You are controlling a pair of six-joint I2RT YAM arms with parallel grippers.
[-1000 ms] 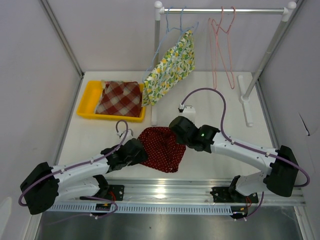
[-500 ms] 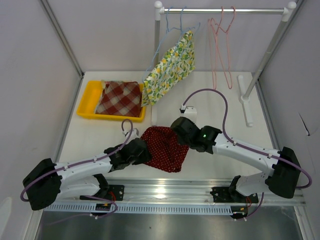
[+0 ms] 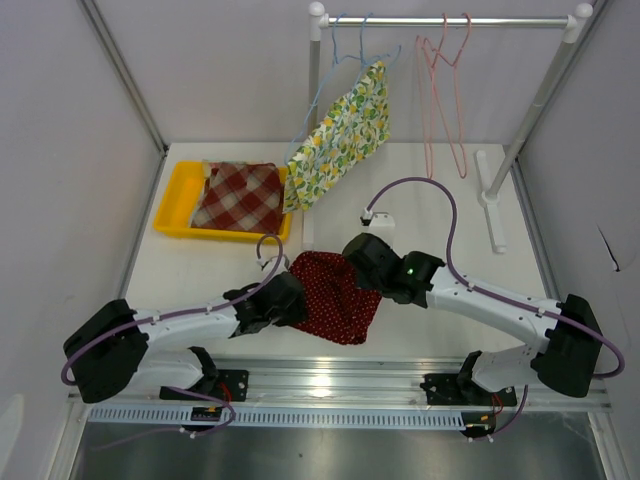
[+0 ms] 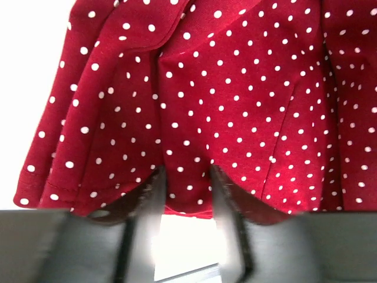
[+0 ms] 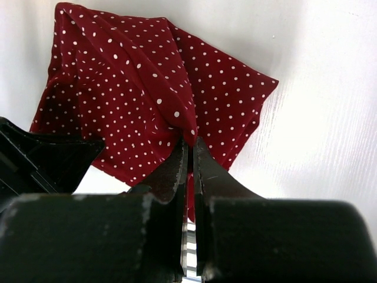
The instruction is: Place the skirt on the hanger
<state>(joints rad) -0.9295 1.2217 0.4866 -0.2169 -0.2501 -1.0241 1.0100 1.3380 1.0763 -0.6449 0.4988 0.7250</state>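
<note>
**Top external, then both wrists: dotted skirt down on the desk**

Top external. Shows a dark red, white-dotted fabric skirt lying spread on the white desk, just beyond the arm bases and between the two arms. Puts the left fingers at its left edge and the right fingers at its upper right corner. Behind and to the left: a yellow plastic tray holding a red-and-white checked cloth. Further back: a metal rail with a thin blue wire hanger carrying a yellow-and-green floral garment. Beside that, thin pink wire hangers, well apart from the skirt.

Left wrist. Fills almost wholly with the skirt, hem at the bottom, soft folds running upward, a strip of desk at the left. Finds the left fingers standing apart, bright desk visible in the gap, the hem lying across their tips and not clamped.

Right wrist. Catches the right fingers pressed together, a raised fold of the skirt pinched between the tips. Beyond, the rest of the cloth spread on the desk, one corner pointing right. At lower left, the left arm's dark housing against the skirt's edge.
</note>
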